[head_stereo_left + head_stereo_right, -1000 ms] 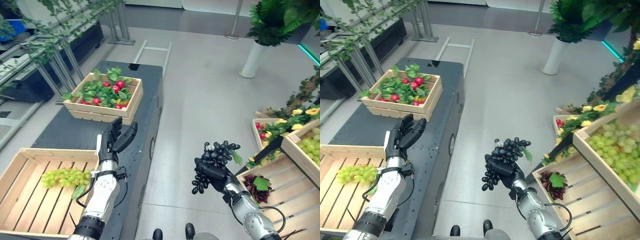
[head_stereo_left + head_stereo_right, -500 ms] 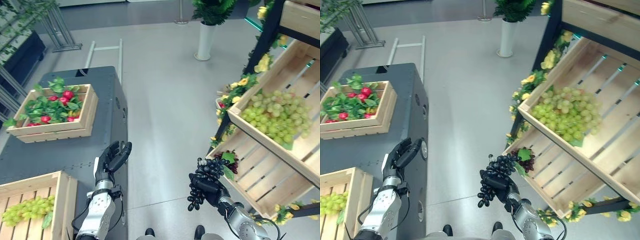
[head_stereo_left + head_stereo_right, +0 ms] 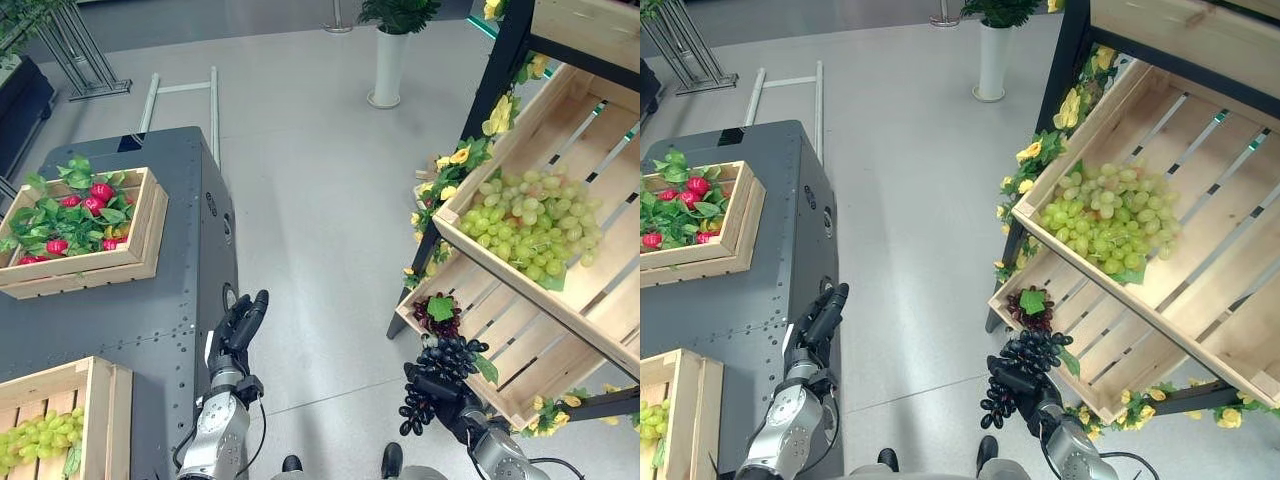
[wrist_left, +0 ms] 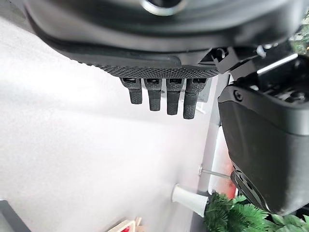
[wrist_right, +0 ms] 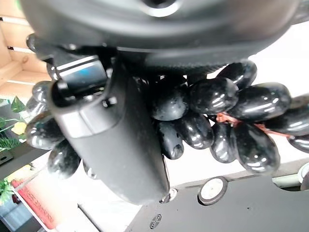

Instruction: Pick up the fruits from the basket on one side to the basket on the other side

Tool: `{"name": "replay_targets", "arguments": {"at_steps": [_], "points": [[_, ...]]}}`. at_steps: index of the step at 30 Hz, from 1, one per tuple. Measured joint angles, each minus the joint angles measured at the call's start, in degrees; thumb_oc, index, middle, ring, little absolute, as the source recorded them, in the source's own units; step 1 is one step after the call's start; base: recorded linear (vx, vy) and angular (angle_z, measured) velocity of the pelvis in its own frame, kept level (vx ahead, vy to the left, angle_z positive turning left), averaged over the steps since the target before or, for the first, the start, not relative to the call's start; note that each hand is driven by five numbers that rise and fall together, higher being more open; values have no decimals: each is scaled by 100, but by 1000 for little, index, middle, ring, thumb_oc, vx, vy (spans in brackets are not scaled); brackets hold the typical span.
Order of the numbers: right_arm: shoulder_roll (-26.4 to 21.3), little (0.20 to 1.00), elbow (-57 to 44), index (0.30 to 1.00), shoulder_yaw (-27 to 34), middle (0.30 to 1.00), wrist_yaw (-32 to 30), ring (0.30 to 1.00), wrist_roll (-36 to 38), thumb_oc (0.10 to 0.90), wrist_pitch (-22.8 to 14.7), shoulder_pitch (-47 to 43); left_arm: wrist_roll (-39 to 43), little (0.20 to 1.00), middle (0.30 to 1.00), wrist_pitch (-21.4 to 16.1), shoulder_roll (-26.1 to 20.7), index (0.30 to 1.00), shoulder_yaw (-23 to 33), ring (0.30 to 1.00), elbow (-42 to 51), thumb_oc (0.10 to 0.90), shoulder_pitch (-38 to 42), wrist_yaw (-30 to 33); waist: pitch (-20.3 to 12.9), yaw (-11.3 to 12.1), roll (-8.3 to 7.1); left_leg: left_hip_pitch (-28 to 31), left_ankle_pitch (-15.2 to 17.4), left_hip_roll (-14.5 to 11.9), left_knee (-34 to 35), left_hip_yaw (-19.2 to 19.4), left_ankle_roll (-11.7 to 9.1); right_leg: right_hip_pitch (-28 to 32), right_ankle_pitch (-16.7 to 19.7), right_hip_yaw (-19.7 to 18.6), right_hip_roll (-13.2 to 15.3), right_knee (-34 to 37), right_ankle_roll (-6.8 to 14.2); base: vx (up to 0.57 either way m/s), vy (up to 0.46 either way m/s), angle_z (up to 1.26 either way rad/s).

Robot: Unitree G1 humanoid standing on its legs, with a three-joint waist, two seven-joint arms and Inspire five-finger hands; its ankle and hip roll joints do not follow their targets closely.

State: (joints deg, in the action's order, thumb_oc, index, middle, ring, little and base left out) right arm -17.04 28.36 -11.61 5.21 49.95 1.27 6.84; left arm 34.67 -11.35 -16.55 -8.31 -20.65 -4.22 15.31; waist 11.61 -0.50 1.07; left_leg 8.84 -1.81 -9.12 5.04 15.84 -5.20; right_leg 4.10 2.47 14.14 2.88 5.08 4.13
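Right hand [image 3: 432,388] closed around a bunch of black grapes [image 3: 440,370], low in the head views, held above the floor [image 3: 320,200] just beside the front edge of the lower wooden crate [image 3: 500,350] on the shelf at the right. Thumb across the bunch in the right wrist view, several grapes hanging free below the hand. Left hand [image 3: 238,325] empty, fingers straight and relaxed, raised over the edge of the dark cabinet [image 3: 150,300]. Already in the lower crate: a small dark red bunch with a green leaf [image 3: 437,312], near the held grapes. In the upper crate [image 3: 560,160], a pile of green grapes [image 3: 530,215]. On the cabinet, a crate of red fruit with leaves [image 3: 75,215], and nearer to the robot another crate [image 3: 100,400] with some green grapes [image 3: 40,437] inside. Possible trouble from here: loose hanging grapes catching on the crate's front board when lifted over it, or the bunch slipping through a loose hold and falling on the floor; also release too early, before the bunch is past the edge. Floor smooth and grey; a white pot with a green plant [image 3: 385,60] farther back, yellow flowers [image 3: 500,115] along the black shelf frame.
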Motion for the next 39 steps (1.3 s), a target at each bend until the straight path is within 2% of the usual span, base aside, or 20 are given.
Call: {"name": "replay_targets", "arguments": {"at_steps": [3, 4, 6, 7, 8, 9, 10, 11, 12, 13, 14, 15, 16, 17, 19, 22, 27, 30, 39], "points": [[-2, 300, 0, 300, 3, 300, -108, 300, -2, 400, -116, -102, 5, 900, 900, 68, -4, 900, -43, 900, -2, 800, -3, 2, -9, -35, 21, -127, 2, 6, -37, 27, 22, -175, 5, -103, 6, -27, 21, -58, -83, -11], [9, 300, 14, 300, 3, 300, -173, 300, -4, 400, -124, -202, 21, 900, 900, 64, -22, 900, -39, 900, -2, 800, 20, 4, 4, -31, -30, -438, 132, 12, -507, 19, 129, -442, -104, -130, 108, -296, -67, -134, -54, -19], [1, 300, 43, 300, 3, 300, -206, 300, -3, 400, -140, -303, 52, 900, 900, 63, -23, 900, -44, 900, -14, 800, 13, 2, 53, -7, -99, -749, 204, 53, -1103, -25, 243, -610, -155, -232, 169, -535, -79, -155, 48, -23], [39, 300, 295, 300, -34, 300, -206, 300, 1, 400, -288, -562, 64, 900, 900, 13, -89, 900, -78, 900, -59, 800, 119, 20, 260, -7, -234, -1403, 369, 57, -2415, -399, 214, -767, -269, -310, 255, -943, -218, -64, 256, -38], [-43, 300, 430, 300, -38, 300, -271, 300, 1, 400, -309, -735, 117, 900, 900, -58, -94, 900, -202, 900, -119, 800, 138, 32, 348, 53, -238, -1780, 610, 273, -2574, -1025, 87, -793, -286, -491, 333, -908, -166, 5, 263, -54], [-104, 300, 436, 300, -24, 300, -306, 300, 2, 400, -326, -800, 131, 900, 900, -67, -92, 900, -264, 900, -135, 800, 137, 35, 370, 99, -190, -1750, 644, 332, -2249, -1061, 190, -903, -292, -591, 302, -940, -139, -6, 221, -108], [-252, 300, 438, 300, -17, 300, -381, 300, 4, 400, -409, -972, 224, 900, 900, -66, -86, 900, -355, 900, -238, 800, 124, 38, 417, 151, -51, -1740, 718, 326, -1838, -762, 349, -1084, -298, -593, 228, -1152, -152, -82, 120, -105], [-305, 300, 431, 300, 3, 300, -396, 300, 5, 400, -486, -1008, 226, 900, 900, -65, -84, 900, -383, 900, -263, 800, 142, 40, 437, 118, 46, -1742, 729, 335, -1783, -747, 352, -1118, -296, -556, 179, -1190, -150, -132, 120, -124], [-379, 300, 484, 300, 54, 300, -422, 300, 19, 400, -695, -1161, 222, 900, 900, -125, -113, 900, -411, 900, -272, 800, 250, 61, 563, 142, 125, -1810, 652, 455, -1838, -908, 393, -1349, -289, -426, 186, -1376, -142, -190, 96, -125], [-407, 300, 513, 300, 101, 300, -452, 300, 20, 400, -791, -1374, 221, 900, 900, -222, -190, 900, -404, 900, -232, 800, 363, 117, 670, 227, 117, -1925, 640, 468, -1869, -875, 411, -1560, -271, -293, 298, -1501, -114, -211, 71, -132], [-416, 300, 510, 300, 203, 300, -461, 300, 18, 400, -897, -1535, 219, 900, 900, -258, -270, 900, -398, 900, -226, 800, 567, 180, 897, 197, 68, -2005, 562, 418, -1890, -801, 473, -1590, -261, -25, 422, -1558, -119, -215, 48, -91], [-427, 300, 510, 300, 251, 300, -511, 300, 22, 400, -961, -1610, 219, 900, 900, -283, -322, 900, -397, 900, -226, 800, 714, 221, 1034, 172, -16, -2056, 528, 424, -1907, -744, 470, -1637, -253, 158, 548, -1697, -103, -205, 39, -38], [-515, 300, 592, 300, 253, 300, -675, 300, 10, 400, -979, -1932, 221, 900, 900, -379, -378, 900, -380, 900, -234, 800, 1080, 310, 1251, 142, -113, -2394, 512, 381, -2248, -677, 462, -1910, -268, 278, 609, -1909, -125, -177, 24, -15], [-683, 300, 651, 300, 260, 300, -814, 300, 6, 400, -978, -2273, 222, 900, 900, -404, -413, 900, -390, 900, -239, 800, 1377, 335, 1507, 133, -113, -2675, 623, 331, -2614, -658, 510, -2166, -312, 262, 642, -2191, -141, -137, 19, -10], [-848, 300, 738, 300, 416, 300, -1005, 300, 0, 400, -975, -2804, 227, 900, 900, -429, -431, 900, -387, 900, -232, 800, 1766, 331, 1775, 137, -80, -3144, 769, 290, -3131, -630, 551, -2669, -515, 236, 760, -2791, -188, -57, 0, 7], [-998, 300, 779, 300, 468, 300, -1139, 300, -4, 400, -963, -3273, 358, 900, 900, -428, -433, 900, -419, 900, -263, 800, 1763, 325, 1878, 182, 9, -3554, 1034, 269, -3768, -668, 544, -3119, -908, 217, 917, -3606, -205, -53, -5, 14], [-1455, 300, 1075, 300, 468, 300, -1141, 300, -6, 400, -960, -3835, 479, 900, 900, -438, -452, 900, -504, 900, -296, 800, 1525, 269, 1897, 332, 11, -4073, 1328, 302, -4554, -843, 535, -3654, -1515, 215, 1140, -4687, -300, -36, -17, 23], [-1886, 300, 1431, 300, 465, 300, -1141, 300, -6, 400, -929, -4352, 550, 900, 900, -447, -493, 900, -722, 900, -290, 800, 1573, 249, 1899, 466, 6, -4603, 1415, 311, -5030, -990, 498, -4143, -1726, 226, 1213, -5236, -396, 5, -46, 22], [-2434, 300, 1900, 300, 443, 300, -1315, 300, -1, 400, -646, -5476, 548, 900, 900, -446, -727, 900, -1148, 900, 38, 800, 1585, 224, 1906, 625, -8, -5623, 1446, 299, -5819, -1418, 459, -4962, -2062, 422, 1293, -6135, -639, 26, -60, 15]]}}
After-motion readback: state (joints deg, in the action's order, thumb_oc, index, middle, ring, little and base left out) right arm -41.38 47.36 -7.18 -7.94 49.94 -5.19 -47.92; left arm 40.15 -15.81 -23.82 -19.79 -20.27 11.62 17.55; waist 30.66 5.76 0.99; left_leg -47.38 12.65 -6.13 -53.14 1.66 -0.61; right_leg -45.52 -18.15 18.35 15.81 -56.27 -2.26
